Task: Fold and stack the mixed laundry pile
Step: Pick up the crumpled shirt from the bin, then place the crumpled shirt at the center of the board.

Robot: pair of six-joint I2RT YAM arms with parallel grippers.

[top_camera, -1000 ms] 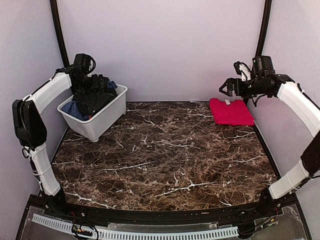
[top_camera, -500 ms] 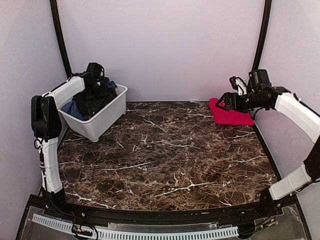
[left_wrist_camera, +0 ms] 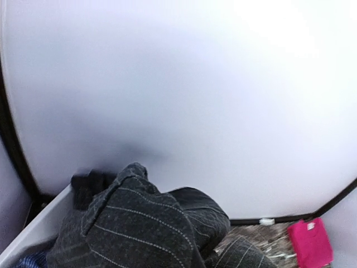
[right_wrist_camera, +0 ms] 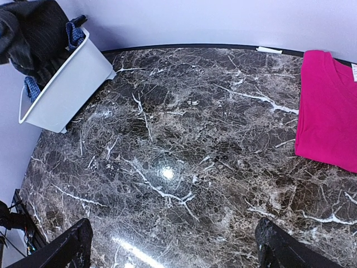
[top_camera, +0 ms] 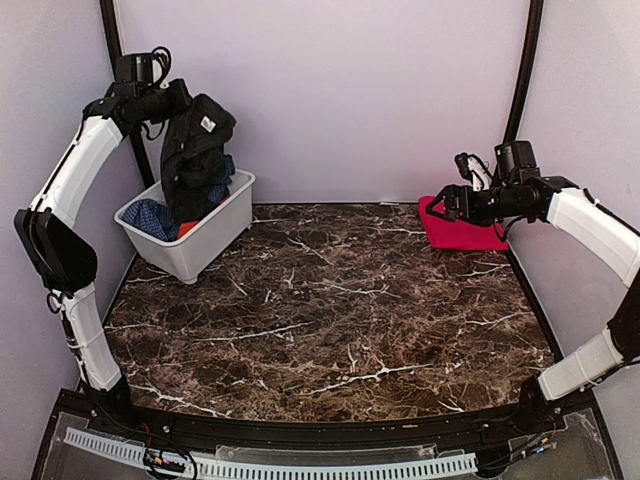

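— Where, the dark striped shirt (top_camera: 195,150)?
— Up high at the far left, hanging from the left jaws. Shut tight on the top of it.
— Hanging which way?
— Straight down, long and thin. Top end at the jaws, bottom end down in the white bin (top_camera: 205,250). Not all out of the bin yet, by the look of it.
— And under it?
— A blue checked garment (top_camera: 150,215) and a bit of an orange piece (top_camera: 184,230), down in the bin.
— And the right jaws?
— Wide open, holding nothing. Just by the red cloth (top_camera: 470,232), flat on the far right corner of the worktop (top_camera: 330,320). Well apart from the shirt.
— So, the nearer one?
— The left arm (top_camera: 75,170), for sure. Probably up a bit more, then across to the right, onto the bare worktop between bin and red cloth.
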